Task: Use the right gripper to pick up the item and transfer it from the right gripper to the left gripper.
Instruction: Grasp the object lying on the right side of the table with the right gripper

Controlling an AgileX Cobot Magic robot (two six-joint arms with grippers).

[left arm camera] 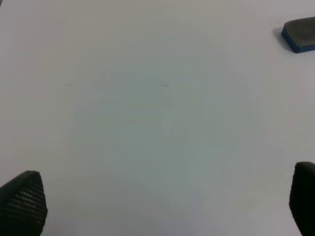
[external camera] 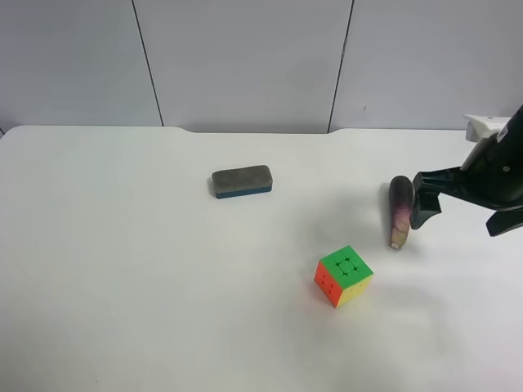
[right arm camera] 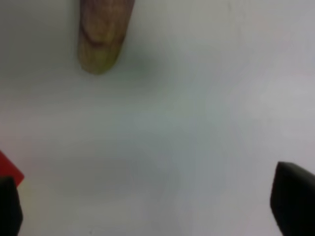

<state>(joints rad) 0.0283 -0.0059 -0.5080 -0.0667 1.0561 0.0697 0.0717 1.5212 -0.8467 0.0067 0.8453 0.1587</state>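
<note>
The item, a slender dark purple eggplant with a pale stem tip, lies on the white table. Just to its right in the exterior high view, my right gripper stands open, one finger close beside the eggplant and nothing between its fingers. In the right wrist view only the eggplant's pale tip shows, well ahead of the open right gripper. My left gripper is open over bare table. It is out of the exterior high view.
A multicoloured puzzle cube sits in front of the eggplant; its red corner shows in the right wrist view. A grey eraser block lies mid-table and is also in the left wrist view.
</note>
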